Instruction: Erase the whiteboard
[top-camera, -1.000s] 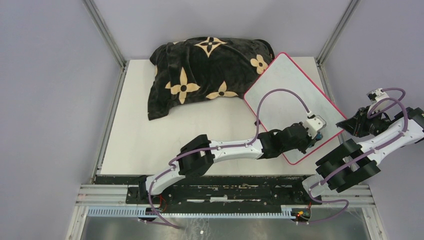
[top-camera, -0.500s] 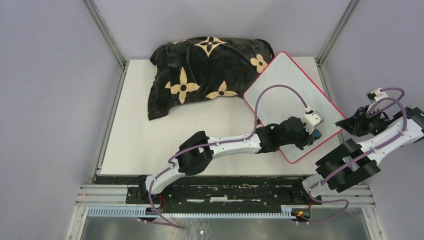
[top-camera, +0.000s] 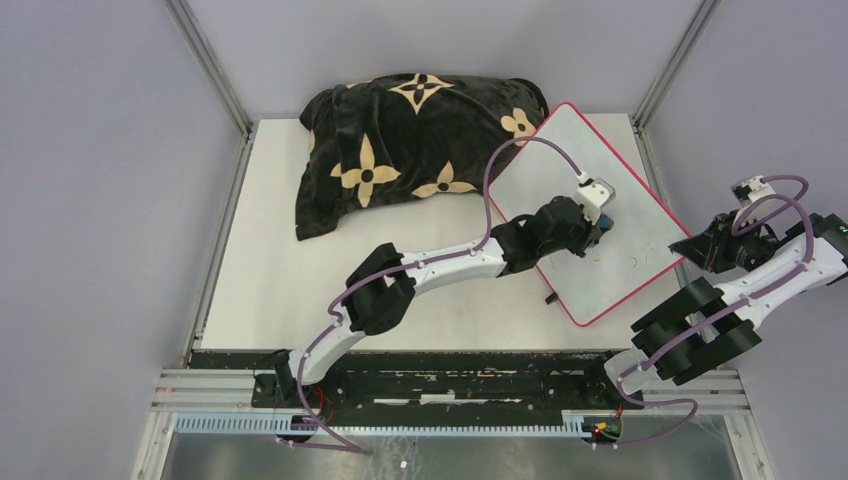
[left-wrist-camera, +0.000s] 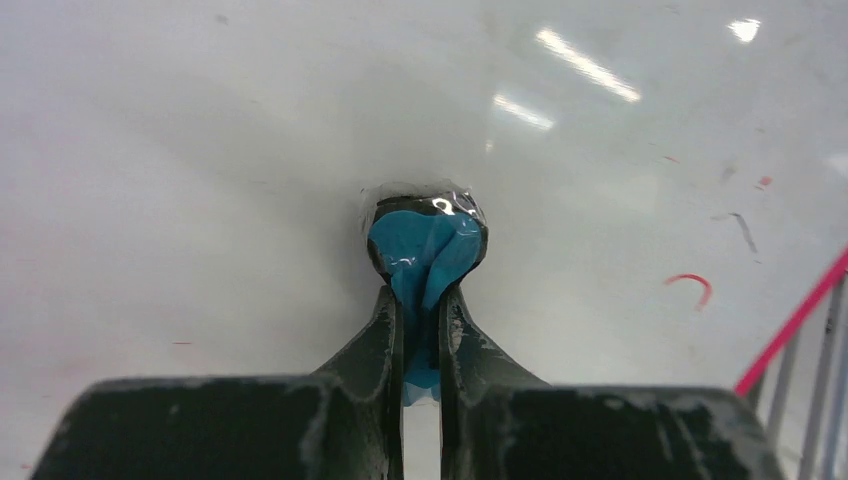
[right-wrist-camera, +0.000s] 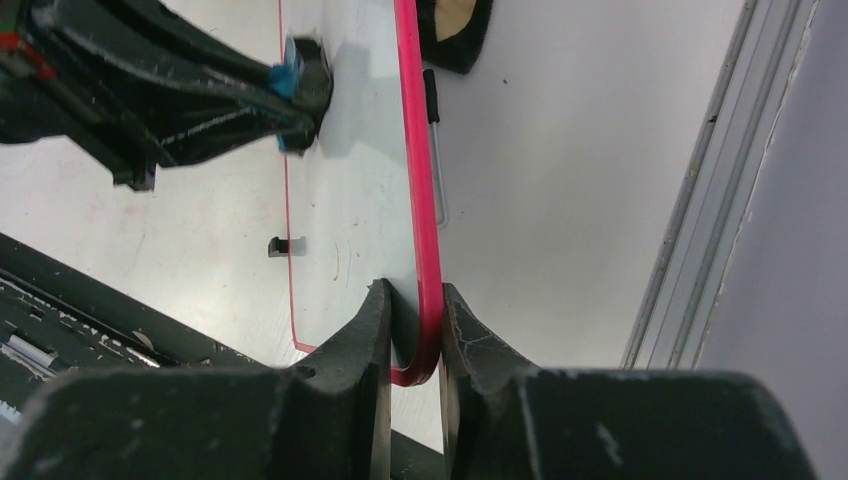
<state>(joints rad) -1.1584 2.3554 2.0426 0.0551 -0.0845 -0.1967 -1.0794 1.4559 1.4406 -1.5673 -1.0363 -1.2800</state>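
The whiteboard (top-camera: 565, 175), white with a red-pink rim, lies tilted on the table's right side. My left gripper (top-camera: 603, 222) is shut on a small blue eraser (left-wrist-camera: 425, 245) and presses it on the board's middle (left-wrist-camera: 200, 150). A few small red marks (left-wrist-camera: 690, 285) show to the eraser's right, near the rim. My right gripper (top-camera: 690, 247) is shut on the board's red rim (right-wrist-camera: 428, 250) at its right corner and holds that edge lifted. The left gripper with the eraser also shows in the right wrist view (right-wrist-camera: 300, 75).
A black pillow with tan flowers (top-camera: 410, 140) lies at the back, touching the board's far corner. A small black object (top-camera: 551, 297) sits on the table by the board's near edge. A thin grey pen-like thing (right-wrist-camera: 437, 160) lies under the board. Metal frame posts (top-camera: 660, 70) stand at the corners.
My left gripper has slid the eraser from the board's near right corner away and to the left, to the board's middle. The right gripper has stayed clamped on the rim.
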